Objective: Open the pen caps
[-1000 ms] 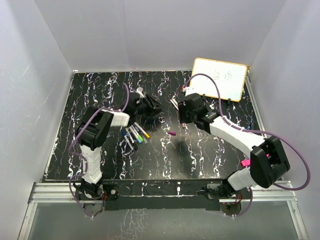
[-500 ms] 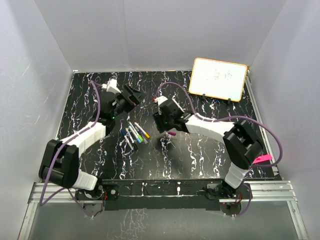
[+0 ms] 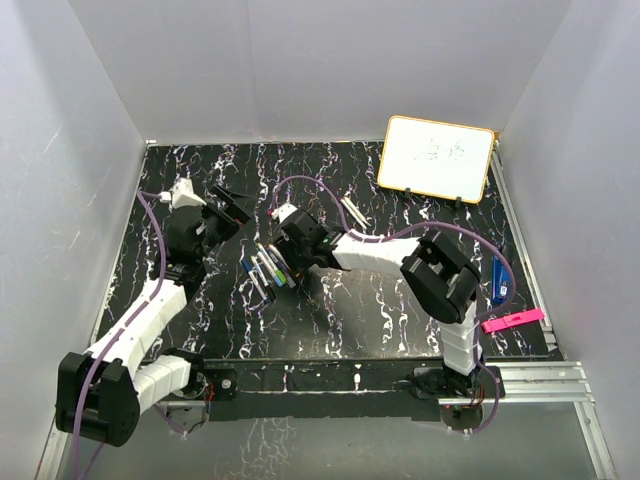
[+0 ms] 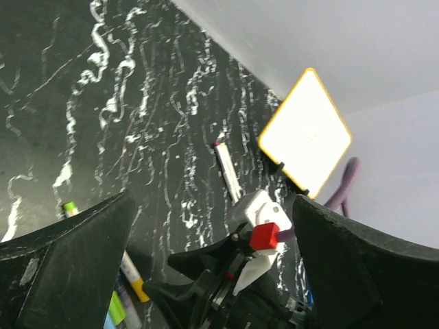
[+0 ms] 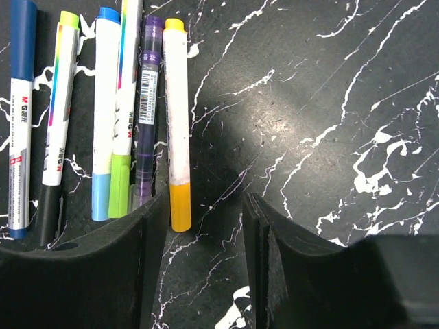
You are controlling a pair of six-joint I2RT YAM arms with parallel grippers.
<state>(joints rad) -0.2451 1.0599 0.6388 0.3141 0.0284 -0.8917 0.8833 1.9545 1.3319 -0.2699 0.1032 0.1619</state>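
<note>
Several white-barrelled pens (image 5: 176, 116) lie side by side on the black marbled table, their coloured pen caps (image 5: 180, 205) on; they show as a small row (image 3: 265, 268) from above. My right gripper (image 5: 202, 226) hovers open just right of the row, nothing between its fingers (image 5: 288, 260), and the yellow-capped pen lies by its left finger. My left gripper (image 3: 225, 210) is raised behind and left of the row, wide open and empty (image 4: 214, 200). Two more pens lie side by side toward the back.
A yellow-framed whiteboard (image 3: 437, 158) stands at the back right. A pink clip (image 3: 512, 321) and a blue object (image 3: 500, 280) lie at the right edge. My right arm's forearm (image 3: 380, 250) stretches across the table's middle. White walls surround the table.
My left gripper opened wide and swung back to the left. My right arm reached left across the table until its gripper hung over the pen row.
</note>
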